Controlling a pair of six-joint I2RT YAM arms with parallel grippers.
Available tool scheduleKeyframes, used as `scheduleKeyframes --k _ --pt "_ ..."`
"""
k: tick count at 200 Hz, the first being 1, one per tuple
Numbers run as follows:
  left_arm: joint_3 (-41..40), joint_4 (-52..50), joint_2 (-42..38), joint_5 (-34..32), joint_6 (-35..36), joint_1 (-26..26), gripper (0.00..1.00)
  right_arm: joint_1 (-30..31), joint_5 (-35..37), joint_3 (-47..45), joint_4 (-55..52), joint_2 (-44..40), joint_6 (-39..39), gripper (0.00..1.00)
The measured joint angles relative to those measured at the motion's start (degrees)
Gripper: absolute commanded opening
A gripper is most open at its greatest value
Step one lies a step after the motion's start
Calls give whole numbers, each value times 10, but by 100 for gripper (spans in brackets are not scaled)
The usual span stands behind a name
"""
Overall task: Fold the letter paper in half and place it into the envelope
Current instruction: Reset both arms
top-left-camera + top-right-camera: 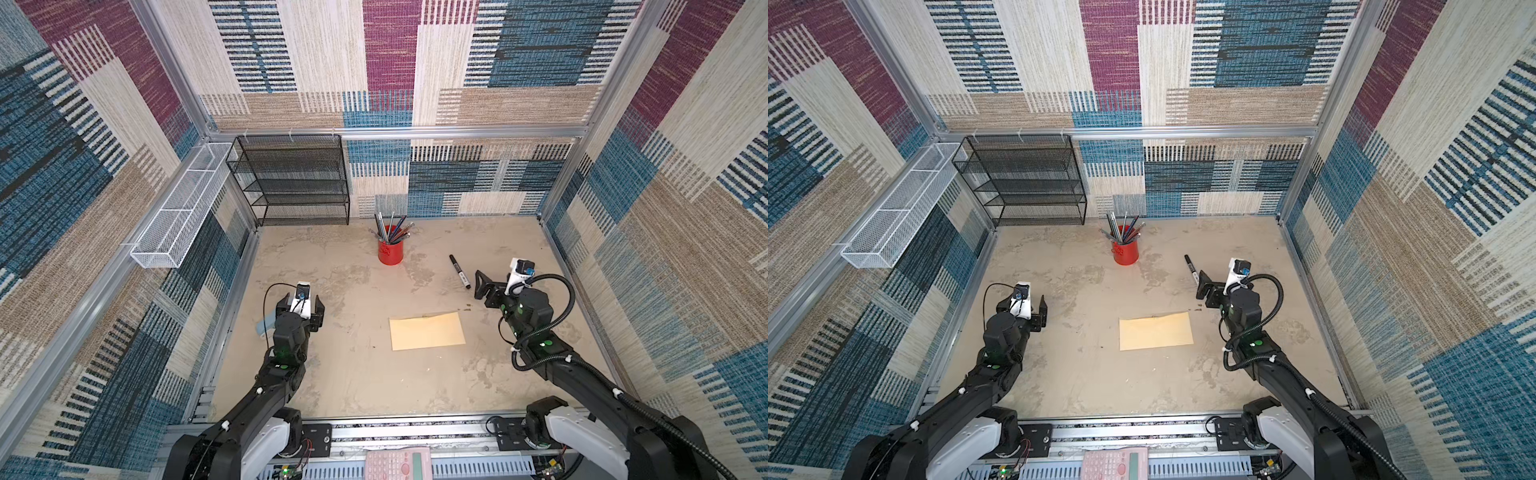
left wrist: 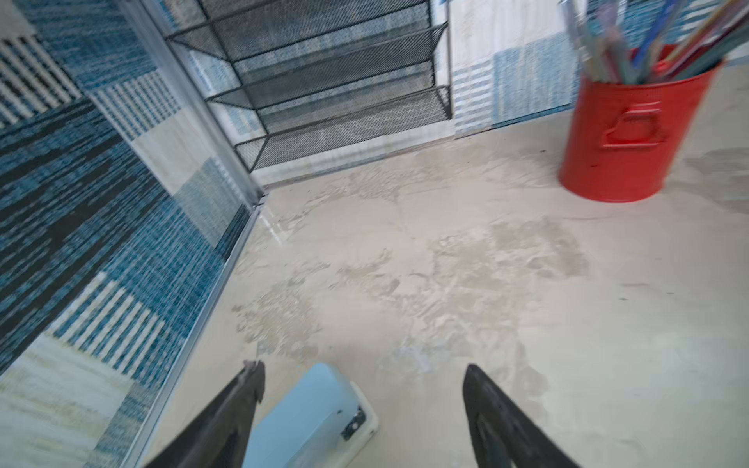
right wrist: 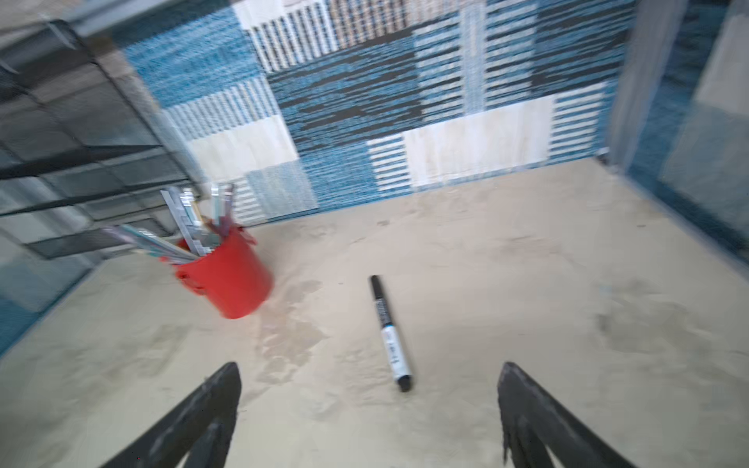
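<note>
- Left fingers (image 2: pixel 490 405) apart, nothing between the tips. Right fingers (image 3: pixel 523 405) spread wide, also empty.
- Envelope (image 1: pixel 427 331) flat on the worktop (image 1: pixel 353 374), between the two sets of fingers and nearer the right set. It touches neither and sits a little back from both sets of tips, toward the arm bases.
- Paper: no view shows it. No lilac or blue edge shows past the tan outline in both top views. My reading is that it is already inside; I cannot confirm this.
- Step in hand, as I judge it: let go and draw clear, task near done or done.
- To do it well:
  - leave both sets of fingers apart and raised off the worktop;
  - pull back along the arms' own lines, without sweeping across the envelope;
  - a thin flat envelope slides at a light brush, so give it room.
- Hazards:
  - marker (image 3: pixel 391 336) lies just ahead of the right fingers, between their tips in the wrist view;
  - a pale blue stapler (image 2: pixel 308 417) lies under the left fingers, close to one of them; whether they touch, I cannot tell.
- Containers:
  - red cup (image 1: pixel 390 251), well ahead of both sets of fingers, upright and holding a bunch of pens and pencils;
  - black mesh rack (image 1: pixel 291 183) beyond the left fingers, nothing visible on its tiers;
  - white wire basket (image 1: pixel 178 208) on the wall, nothing visible in it.
</note>
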Motion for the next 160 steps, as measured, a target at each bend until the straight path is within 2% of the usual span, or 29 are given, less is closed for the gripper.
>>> scheduleKeyframes --k 26,48,65,102,160 --pt "-20 64 90 42 -28 85 81 -18 64 -52 113 54 -62 99" --pt "6 84 137 91 -43 112 81 -31 86 -84 208 107 -101 99" --pt "23 102 133 118 -48 118 81 -42 94 -100 281 145 -127 99" --pt "-6 127 127 161 -54 121 81 -75 69 -125 394 208 -149 99" --pt "-32 156 98 193 -66 121 81 -112 -21 -118 478 284 -151 99"
